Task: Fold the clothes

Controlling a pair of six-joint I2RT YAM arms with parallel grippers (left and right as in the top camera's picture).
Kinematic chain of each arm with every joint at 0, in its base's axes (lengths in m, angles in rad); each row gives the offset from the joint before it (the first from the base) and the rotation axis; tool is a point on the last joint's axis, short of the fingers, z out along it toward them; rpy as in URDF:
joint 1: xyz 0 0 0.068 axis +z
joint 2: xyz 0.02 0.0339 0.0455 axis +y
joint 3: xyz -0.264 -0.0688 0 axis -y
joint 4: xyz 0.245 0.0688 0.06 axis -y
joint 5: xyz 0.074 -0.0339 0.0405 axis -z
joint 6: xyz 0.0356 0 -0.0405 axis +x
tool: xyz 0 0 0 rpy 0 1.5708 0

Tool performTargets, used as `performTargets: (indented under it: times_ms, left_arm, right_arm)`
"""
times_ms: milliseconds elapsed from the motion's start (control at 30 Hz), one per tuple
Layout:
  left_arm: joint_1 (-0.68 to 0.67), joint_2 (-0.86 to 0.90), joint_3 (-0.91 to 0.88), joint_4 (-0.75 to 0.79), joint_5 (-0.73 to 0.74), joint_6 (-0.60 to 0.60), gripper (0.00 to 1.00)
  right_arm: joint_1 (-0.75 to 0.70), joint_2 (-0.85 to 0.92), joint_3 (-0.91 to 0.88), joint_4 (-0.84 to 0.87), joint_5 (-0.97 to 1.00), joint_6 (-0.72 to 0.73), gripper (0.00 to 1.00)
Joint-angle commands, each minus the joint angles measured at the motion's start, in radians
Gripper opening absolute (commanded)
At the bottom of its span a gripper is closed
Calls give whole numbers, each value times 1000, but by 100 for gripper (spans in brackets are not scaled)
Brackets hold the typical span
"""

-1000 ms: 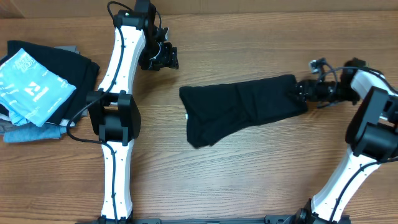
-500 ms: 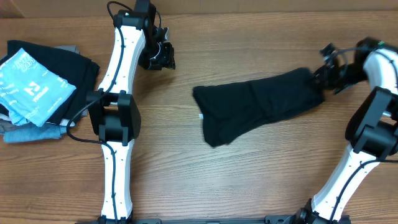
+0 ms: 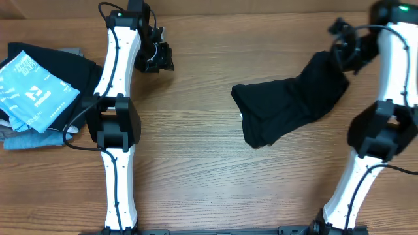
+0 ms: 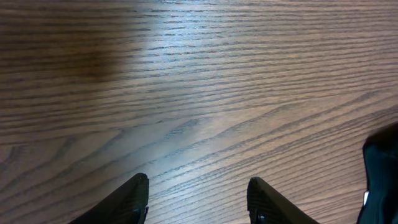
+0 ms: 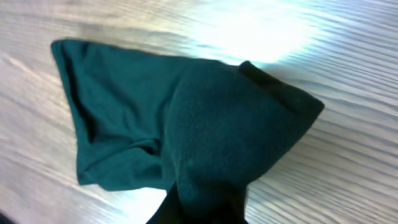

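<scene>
Two arms work at a wooden table (image 3: pixel 196 189); the left arm reaches toward the far left part of the surface and the right arm toward the far right.

Right gripper (image 3: pixel 344 51): closed on one end of the black T-shirt (image 3: pixel 287 108); in the right wrist view the dark fingertips show in part at the bottom edge of the frame, closed on the gathered fabric.

Black T-shirt, position: right half of the table, between the two arms but much nearer the right one; the gripped end is raised at the far right, and the fabric slopes from there down and leftward onto the wood; the lower part lies bunched and creased, not spread flat. In the right wrist view the T-shirt (image 5: pixel 186 124) widens from the grip into a broad, rumpled sheet lying on the wood; no print is visible.

Left gripper (image 3: pixel 157 59): fingers parted with nothing between them; well apart from the T-shirt. In the left wrist view the gripper (image 4: pixel 198 202) shows only bare wood grain in the gap between its two fingertips (image 4: pixel 134 199).

Left edge of the table: a pile (image 3: pixel 46 98) of other clothes, well apart from the T-shirt; a light-blue garment (image 3: pixel 32 91) with white print lies on top of a dark garment (image 3: pixel 81 72); grey and blue fabric (image 3: pixel 32 140) shows beneath at the near side.
</scene>
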Motion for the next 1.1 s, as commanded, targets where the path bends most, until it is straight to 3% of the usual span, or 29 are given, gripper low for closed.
performTargets:
  times_ms: [0,367,833,1067]
  left_arm:
    - [-3,16,18,0,-5,-10,55]
    - [-3,16,18,2,-6,-2,57]
    - [-3,16,18,11,-6,-3,57]
    - [-3,16,18,27,-6,-3,57]
  right_arm:
    - [102,-9,25,-10,86,37,7]
    - [328,-9,-31,-13,145,237,9]
    - [470,-9,-90,-13,108,239,8]
    - [501,-9,-237,-13,106,239,5]
